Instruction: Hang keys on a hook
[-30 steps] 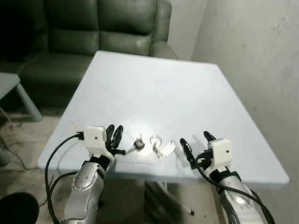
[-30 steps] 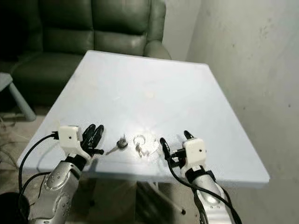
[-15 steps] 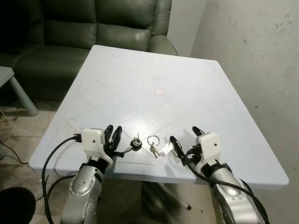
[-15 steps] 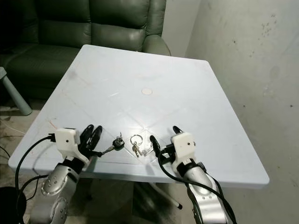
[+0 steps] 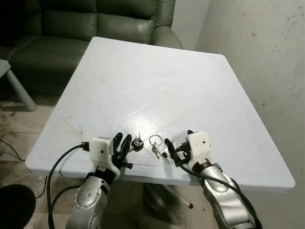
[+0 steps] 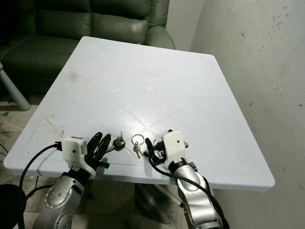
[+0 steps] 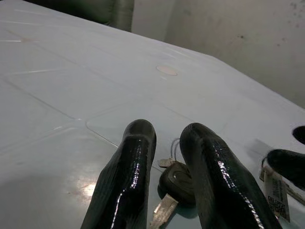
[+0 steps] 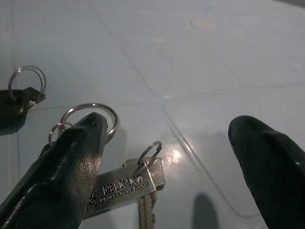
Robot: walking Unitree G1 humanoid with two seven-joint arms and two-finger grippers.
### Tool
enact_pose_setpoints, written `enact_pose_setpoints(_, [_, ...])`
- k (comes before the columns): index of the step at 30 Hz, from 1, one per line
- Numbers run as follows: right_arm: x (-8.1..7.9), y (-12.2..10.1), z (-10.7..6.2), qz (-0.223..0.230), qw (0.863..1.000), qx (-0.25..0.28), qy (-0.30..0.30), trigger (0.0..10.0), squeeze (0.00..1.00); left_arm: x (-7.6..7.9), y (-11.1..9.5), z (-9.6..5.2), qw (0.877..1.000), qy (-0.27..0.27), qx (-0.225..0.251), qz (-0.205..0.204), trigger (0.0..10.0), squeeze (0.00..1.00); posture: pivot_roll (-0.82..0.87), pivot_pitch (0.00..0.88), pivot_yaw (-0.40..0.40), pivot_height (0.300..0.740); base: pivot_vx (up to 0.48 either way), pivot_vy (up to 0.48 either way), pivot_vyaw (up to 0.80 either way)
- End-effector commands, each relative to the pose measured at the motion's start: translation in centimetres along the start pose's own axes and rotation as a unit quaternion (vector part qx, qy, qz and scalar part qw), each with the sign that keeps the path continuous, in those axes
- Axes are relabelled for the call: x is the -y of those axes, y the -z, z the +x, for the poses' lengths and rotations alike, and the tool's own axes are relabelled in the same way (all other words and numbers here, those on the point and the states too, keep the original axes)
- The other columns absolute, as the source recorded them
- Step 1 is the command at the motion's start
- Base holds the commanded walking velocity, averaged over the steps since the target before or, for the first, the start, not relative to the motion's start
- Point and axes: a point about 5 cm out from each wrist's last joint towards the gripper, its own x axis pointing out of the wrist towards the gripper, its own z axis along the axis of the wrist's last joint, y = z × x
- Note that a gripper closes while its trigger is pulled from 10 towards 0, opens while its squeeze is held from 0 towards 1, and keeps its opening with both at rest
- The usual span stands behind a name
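A bunch of keys lies near the front edge of the white table [image 5: 143, 71]. It has a black-headed key [image 5: 138, 142], a large ring [image 5: 155, 140] and small keys with a lettered tag [image 8: 124, 187]. My left gripper [image 5: 122, 141] hovers just left of the black key head [image 7: 178, 179]; its fingers are narrowly open, with nothing between them. Standing wide open just right of the bunch, my right gripper [image 5: 177, 139] has its fingers either side of the tag and ring [image 8: 112, 119], touching neither clearly.
A dark green sofa [image 5: 95, 19] stands behind the table. A bare plaster wall [image 5: 267, 57] runs along the right side. A small grey side table [image 5: 14, 81] is at the left. A round cap [image 5: 163, 88] marks the table's middle.
The camera has tilted, shifting the whole scene. My right gripper has moved down to the keys and now straddles the tag. My left gripper has edged closer to the black key.
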Motion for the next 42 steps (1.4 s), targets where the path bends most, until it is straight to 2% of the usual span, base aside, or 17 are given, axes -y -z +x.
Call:
enact_pose_setpoints(1, [0.1, -0.1, 0.3, 0.009, 1.0, -0.011, 0.016, 10.0, 0.0, 1.0, -0.2, 0.0, 1.0, 0.024, 0.001, 0.006, 10.0, 0.0, 0.03, 0.111, -0.132, 0.74, 0.0, 0.0, 0.0])
enact_pose_setpoints(6, [0.0, -0.1, 0.4, 0.023, 0.999, -0.016, 0.028, 10.0, 0.0, 1.3, -0.3, 0.0, 1.0, 0.028, 0.003, -0.009, 10.0, 0.0, 0.03, 0.111, -0.132, 0.74, 0.0, 0.0, 0.0])
enact_pose_setpoints(7, [-0.1, -0.1, 0.4, 0.025, 0.999, -0.017, 0.027, 8.0, 0.0, 1.4, -0.3, 0.0, 1.0, 0.029, 0.004, -0.01, 10.0, 0.0, 0.03, 0.111, -0.132, 0.74, 0.0, 0.0, 0.0])
enact_pose_setpoints(9, [-0.2, -0.1, 0.4, 0.024, 0.999, -0.018, 0.028, 8.0, 0.0, 1.4, -0.3, 0.0, 1.0, 0.029, 0.004, -0.01, 10.0, 0.0, 0.03, 0.113, -0.13, 0.74, 0.0, 0.0, 0.0])
enact_pose_setpoints(10, [-0.3, -0.1, 0.4, 0.024, 0.999, -0.018, 0.03, 5.3, 0.0, 1.5, -0.4, 0.0, 1.0, 0.03, 0.004, -0.01, 10.0, 0.0, 0.03, 0.113, -0.13, 0.74, 0.0, 0.0, 0.0])
enact_pose_setpoints(11, [-0.3, -0.1, 0.3, 0.027, 0.999, -0.02, 0.034, 2.0, 0.0, 1.5, -0.4, 0.0, 0.999, 0.03, 0.004, -0.01, 10.0, 0.0, 0.03, 0.113, -0.13, 0.74, 0.0, 0.0, 0.0])
enact_pose_setpoints(13, [-0.4, 0.0, 0.3, 0.029, 0.999, -0.023, 0.037, 2.4, 0.0, 1.5, -0.4, 0.1, 0.999, 0.03, 0.004, -0.01, 10.0, 0.0, 0.03, 0.113, -0.13, 0.74, 0.0, 0.0, 0.0])
enact_pose_setpoints(14, [-0.4, 0.0, 0.2, 0.031, 0.998, -0.024, 0.038, 0.8, 0.0, 1.5, -0.4, 0.1, 0.999, 0.03, 0.005, -0.01, 10.0, 0.0, 0.03, 0.113, -0.13, 0.74, 0.0, 0.0, 0.0])
enact_pose_setpoints(15, [-0.5, 0.0, 0.2, 0.033, 0.998, -0.028, 0.041, 0.0, 0.0, 1.5, -0.5, 0.1, 0.999, 0.03, 0.005, -0.01, 10.0, 0.0, 0.02, 0.115, -0.128, 0.74, 0.0, 0.0, 0.0])
enact_pose_setpoints(33, [-0.6, 0.3, -0.2, 0.038, 0.998, -0.039, 0.04, 0.0, 0.0, 1.6, -0.6, 0.2, 1.0, 0.027, 0.005, -0.01, 10.0, 0.0, 0.03, 0.119, -0.131, 0.74, 0.0, 0.0, 0.0])
enact_pose_setpoints(35, [-0.7, 0.2, -0.3, 0.037, 0.998, -0.037, 0.041, 0.3, 0.0, 1.6, -0.6, 0.1, 1.0, 0.027, 0.005, -0.01, 10.0, 0.0, 0.03, 0.12, -0.133, 0.74, 0.0, 0.0, 0.0])
enact_pose_setpoints(36, [-0.7, 0.2, -0.3, 0.04, 0.998, -0.038, 0.04, 3.4, 0.0, 1.6, -0.6, 0.1, 1.0, 0.027, 0.004, -0.009, 10.0, 0.0, 0.03, 0.121, -0.132, 0.74, 0.0, 0.0, 0.0])
enact_pose_setpoints(37, [-0.8, 0.2, -0.3, 0.043, 0.998, -0.039, 0.04, 7.4, 0.0, 1.6, -0.6, 0.1, 1.0, 0.026, 0.004, -0.009, 10.0, 0.0, 0.03, 0.121, -0.132, 0.74, 0.0, 0.0, 0.0])
enact_pose_setpoints(38, [-0.8, 0.2, -0.3, 0.043, 0.998, -0.039, 0.04, 7.4, 0.0, 1.6, -0.6, 0.1, 1.0, 0.026, 0.004, -0.009, 10.0, 0.0, 0.03, 0.121, -0.132, 0.74, 0.0, 0.0, 0.0])
enact_pose_setpoints(39, [-0.8, 0.2, -0.3, 0.048, 0.997, -0.039, 0.036, 10.0, 0.0, 1.6, -0.6, 0.1, 1.0, 0.026, 0.004, -0.009, 10.0, 0.0, 0.03, 0.12, -0.132, 0.74, 0.0, 0.0, 0.0])
enact_pose_setpoints(42, [-1.0, 0.1, -0.2, 0.056, 0.997, -0.041, 0.029, 10.0, 0.0, 1.6, -0.6, 0.1, 1.0, 0.026, 0.003, -0.008, 10.0, 0.0, 0.03, 0.12, -0.132, 0.74, 0.0, 0.0, 0.0])
